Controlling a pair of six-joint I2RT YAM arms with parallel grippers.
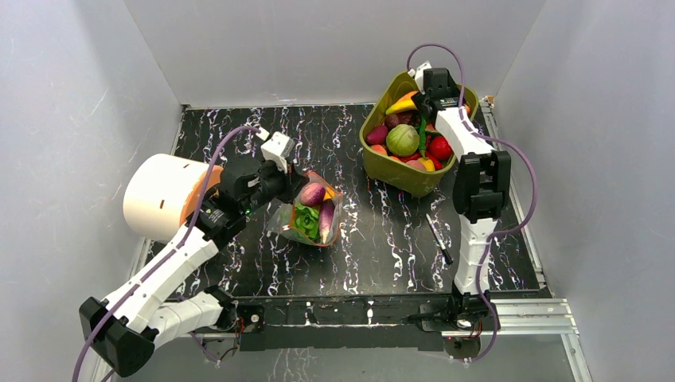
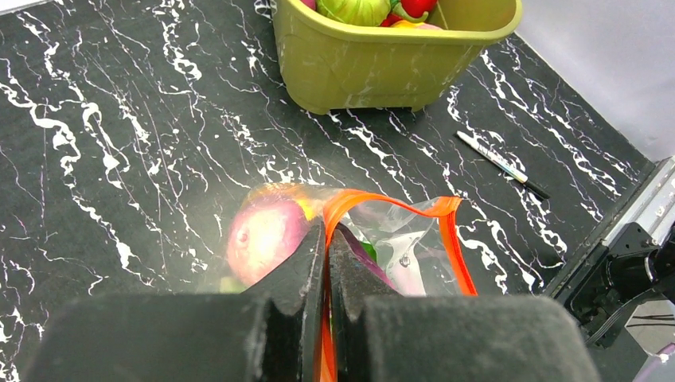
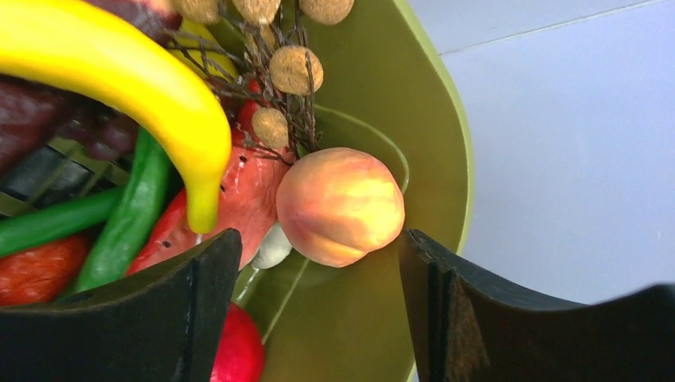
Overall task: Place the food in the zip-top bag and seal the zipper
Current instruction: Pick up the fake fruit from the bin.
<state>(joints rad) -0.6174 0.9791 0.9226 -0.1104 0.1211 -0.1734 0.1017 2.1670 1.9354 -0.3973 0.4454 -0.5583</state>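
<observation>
The clear zip-top bag (image 1: 314, 211) lies mid-table with its mouth held up. Inside it are a purple eggplant (image 1: 326, 216), a green lettuce (image 1: 306, 222) and a round purple-pink piece (image 2: 263, 235). My left gripper (image 2: 327, 231) is shut on the orange-red zipper (image 2: 450, 239) at the mouth's left end, and the strip loops open to the right. My right gripper (image 3: 318, 239) is open and reaches into the olive-green tub (image 1: 398, 177) of food. A peach (image 3: 341, 205) sits just beyond its fingertips, touching neither, with a yellow banana (image 3: 119, 72) to the left.
A pen (image 1: 438, 239) lies on the black marbled table right of the bag. A white cylinder (image 1: 159, 195) stands at the left edge beside the left arm. Grey walls close in three sides. A metal rail (image 1: 525, 314) runs along the front.
</observation>
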